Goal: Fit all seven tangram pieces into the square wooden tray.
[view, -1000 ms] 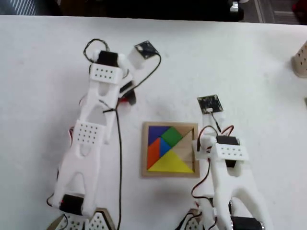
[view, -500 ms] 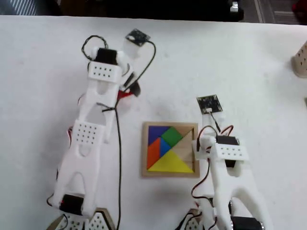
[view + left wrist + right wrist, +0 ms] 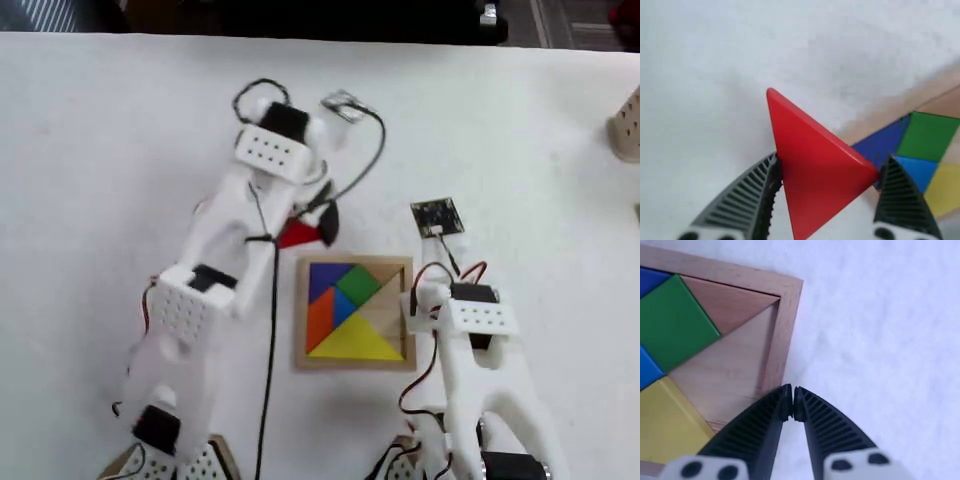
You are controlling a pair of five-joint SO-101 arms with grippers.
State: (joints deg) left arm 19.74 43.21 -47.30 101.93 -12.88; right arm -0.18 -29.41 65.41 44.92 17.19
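The square wooden tray (image 3: 304, 310) lies at the table's middle with blue, green, orange, light blue and yellow pieces in it; a triangular part along its right side is bare wood (image 3: 735, 365). My left gripper (image 3: 305, 232) hangs just beyond the tray's far left corner, shut on a red triangle (image 3: 297, 234) (image 3: 815, 172). The left wrist view shows the red triangle clamped between both fingers, with the tray's coloured pieces (image 3: 920, 145) behind it. My right gripper (image 3: 792, 402) rests shut and empty at the tray's right rim (image 3: 782, 335).
A perforated wooden block (image 3: 626, 124) stands at the far right edge. A black cable (image 3: 268, 330) from the left arm trails down just left of the tray. White tabletop lies open beyond the tray and to the right.
The left arm has swung right and toward the tray, carrying the red triangle from the far left area to the tray's far left corner. The right arm has kept still.
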